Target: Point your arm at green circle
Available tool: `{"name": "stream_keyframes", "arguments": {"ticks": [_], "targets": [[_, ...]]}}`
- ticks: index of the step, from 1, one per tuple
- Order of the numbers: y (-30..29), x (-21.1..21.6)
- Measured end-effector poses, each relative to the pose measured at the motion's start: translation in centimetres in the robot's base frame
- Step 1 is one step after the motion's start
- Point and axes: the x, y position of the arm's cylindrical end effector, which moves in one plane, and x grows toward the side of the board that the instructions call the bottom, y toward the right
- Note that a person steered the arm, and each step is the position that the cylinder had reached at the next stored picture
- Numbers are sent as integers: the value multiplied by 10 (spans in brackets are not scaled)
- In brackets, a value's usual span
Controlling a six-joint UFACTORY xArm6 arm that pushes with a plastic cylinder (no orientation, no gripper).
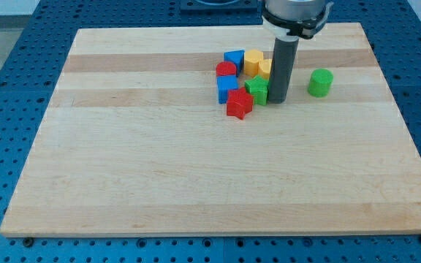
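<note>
The green circle [320, 82] is a short green cylinder standing alone at the view's upper right of the wooden board [196, 168]. My tip [278, 100] rests on the board to the left of the green circle, with a gap between them. The tip sits right beside a green star block [256, 90], at the right edge of a cluster of blocks.
The cluster left of the tip holds a red star [239, 105], a blue cube [227, 89], a red cylinder [226, 70], a blue triangle-like block [234, 58], a yellow block [253, 61] and another yellow block [266, 69] partly behind the rod.
</note>
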Motion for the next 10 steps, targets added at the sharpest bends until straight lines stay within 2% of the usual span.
{"name": "stream_keyframes", "arguments": {"ticks": [2,4,7,9,10], "targets": [[11,16],[68,32],[138,-26],[124,-56],[124,-50]]}}
